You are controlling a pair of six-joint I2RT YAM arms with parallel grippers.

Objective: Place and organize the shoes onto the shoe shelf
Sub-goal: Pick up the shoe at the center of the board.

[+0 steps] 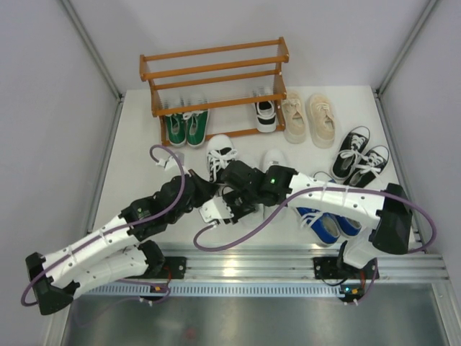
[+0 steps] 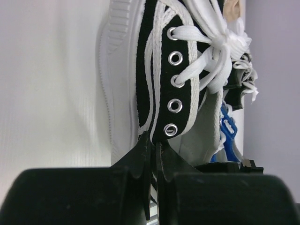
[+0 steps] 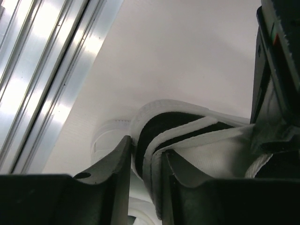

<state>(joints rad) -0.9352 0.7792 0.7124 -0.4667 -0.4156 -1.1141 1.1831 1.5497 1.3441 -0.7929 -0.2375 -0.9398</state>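
1. Biggest risk: the two arms work against each other. Both hold the same black-and-white sneaker [image 1: 216, 207] at the near middle of the table [image 1: 137, 158], just short of the shoe shelf [image 1: 214, 72]. If they travel unevenly, the shoe could twist or tear free.
2. Slipping from the left gripper [image 2: 153, 145]. Its jaws are pinched almost together on only the thin collar edge beside the lowest eyelet, a small bite on soft fabric.
3. Slipping from the right gripper [image 3: 146, 150]. It is clamped narrowly over the heel wall, which could fold under load. I cannot tell whether the sole is clear of the table.
4. Knocking neighbours on the way. A white sneaker [image 1: 274, 160] lies just beyond the grippers, and the blue canvas pair [image 1: 328, 223] sits under the right arm.
5. Crowding at the rack. Its likely mate [image 1: 266, 115] is on the bottom tier's right, with the green sneakers [image 1: 186, 128] at the left. A skewed entry could catch a rail.
6. Loose laces snagging a finger.
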